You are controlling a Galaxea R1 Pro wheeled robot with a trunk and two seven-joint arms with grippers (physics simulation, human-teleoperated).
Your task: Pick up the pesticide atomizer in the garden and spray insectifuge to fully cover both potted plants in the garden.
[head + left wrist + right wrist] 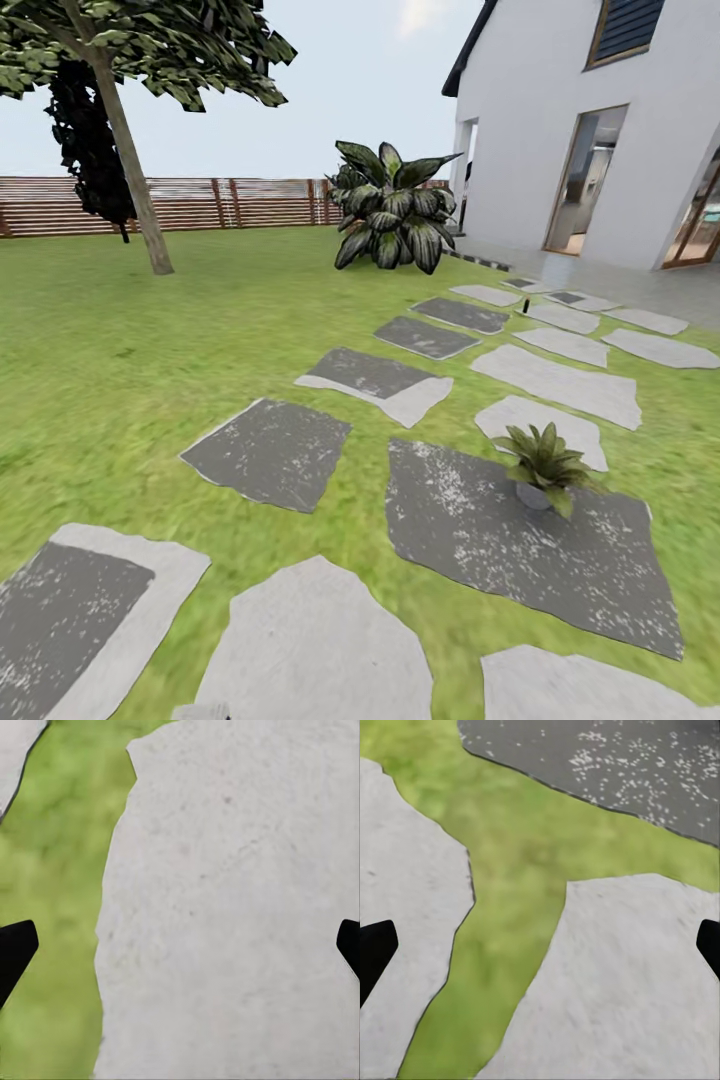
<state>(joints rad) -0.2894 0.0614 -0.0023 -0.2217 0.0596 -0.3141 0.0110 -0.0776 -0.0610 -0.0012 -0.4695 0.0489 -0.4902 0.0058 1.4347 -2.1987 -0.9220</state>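
A small potted plant (545,465), a low rosette of pointed green leaves in a grey pot, stands on a dark stepping stone (470,530) at the right of the head view. Far behind it, among the pale stones, is a tiny dark upright thing with a pale top (526,303), too small to identify as the pesticide atomizer. My left gripper (180,952) hangs open over a pale stone (225,907) beside grass. My right gripper (540,952) is open too, above a grass strip (517,877) between stones. Both hold nothing.
A big dark-leaved shrub (392,208) grows at the lawn's far side near the white house (590,120). A tree (130,150) and a brown slatted fence (200,203) close the back left. Stepping stones (268,450) run diagonally across the green lawn (110,350).
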